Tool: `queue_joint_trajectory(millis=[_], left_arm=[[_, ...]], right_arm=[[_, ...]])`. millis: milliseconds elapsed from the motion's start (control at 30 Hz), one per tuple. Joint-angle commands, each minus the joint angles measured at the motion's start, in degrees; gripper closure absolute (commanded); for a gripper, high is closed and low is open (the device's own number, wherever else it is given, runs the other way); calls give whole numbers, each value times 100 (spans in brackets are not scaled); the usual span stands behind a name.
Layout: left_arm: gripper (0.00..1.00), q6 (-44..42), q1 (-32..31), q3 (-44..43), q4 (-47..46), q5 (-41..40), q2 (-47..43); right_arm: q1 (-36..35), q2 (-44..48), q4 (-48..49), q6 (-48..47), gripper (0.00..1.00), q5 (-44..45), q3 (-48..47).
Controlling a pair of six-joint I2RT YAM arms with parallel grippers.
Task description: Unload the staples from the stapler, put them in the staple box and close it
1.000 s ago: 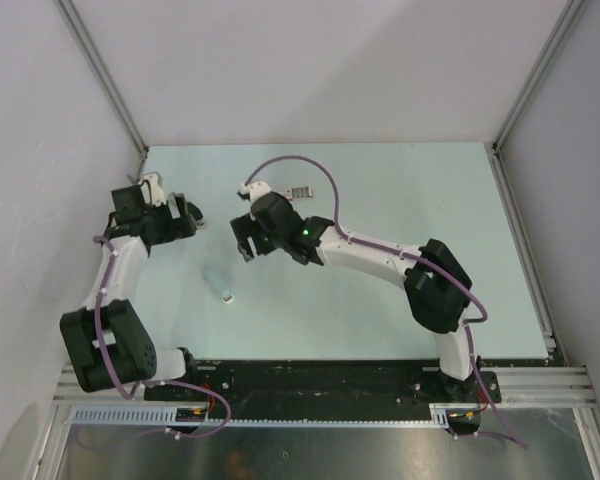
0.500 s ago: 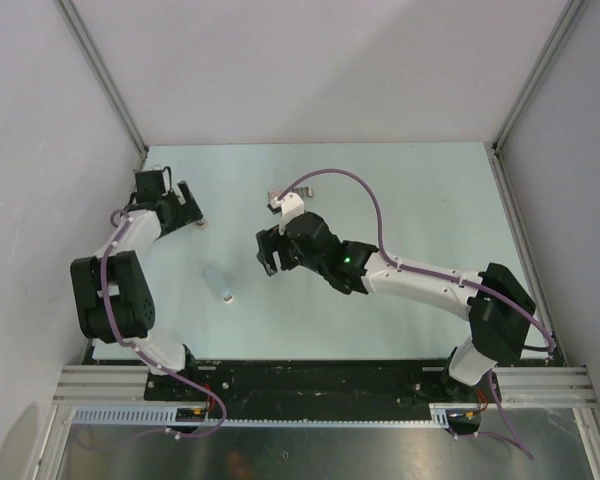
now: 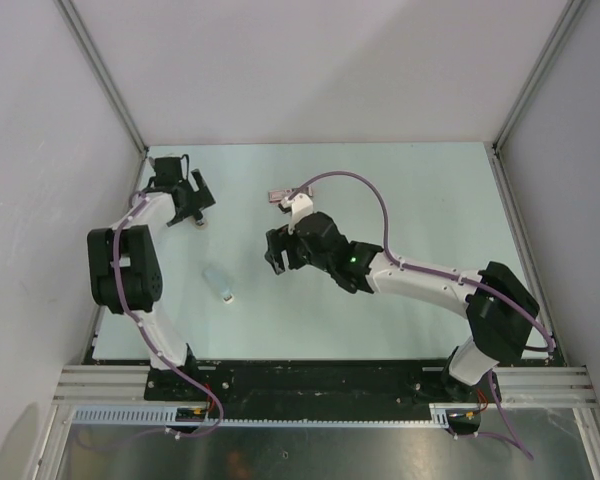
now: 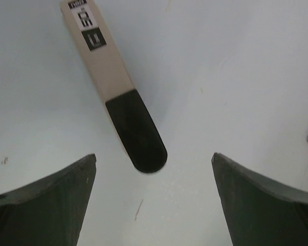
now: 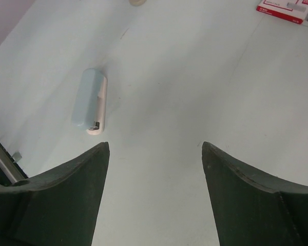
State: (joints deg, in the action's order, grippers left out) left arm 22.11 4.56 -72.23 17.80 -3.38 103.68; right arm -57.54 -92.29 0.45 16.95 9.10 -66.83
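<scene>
A small pale blue and white stapler [image 3: 218,283] lies closed on the table at front left; it also shows in the right wrist view [image 5: 90,101]. My right gripper [image 3: 273,252] is open and empty, hovering right of the stapler [image 5: 155,145]. My left gripper [image 3: 193,203] is open and empty near the far left corner [image 4: 153,156]. Just ahead of its fingertips lies a beige bar with a black rounded end [image 4: 126,110] and a printed label. A black bar with a silvery strip shows at the lower left edge of the right wrist view.
A small red and white box [image 3: 279,197] lies on the table behind the right wrist and shows at the top right of the right wrist view [image 5: 282,10]. Grey walls and metal posts close in the table [image 3: 400,190] on three sides.
The left arm has stretched farther out and its gripper has moved toward the far left corner. The right gripper has shifted a little right and nearer. The stapler has not moved.
</scene>
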Motion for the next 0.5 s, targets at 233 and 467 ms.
queue_joint_trajectory(millis=[233, 467], left_arm=[[17, 183, -33, -652, -84, -163, 509], [38, 127, -11, -866, -85, -119, 764]], right_arm=[[389, 328, 379, 119, 24, -449, 222], [514, 363, 328, 147, 25, -706, 258]])
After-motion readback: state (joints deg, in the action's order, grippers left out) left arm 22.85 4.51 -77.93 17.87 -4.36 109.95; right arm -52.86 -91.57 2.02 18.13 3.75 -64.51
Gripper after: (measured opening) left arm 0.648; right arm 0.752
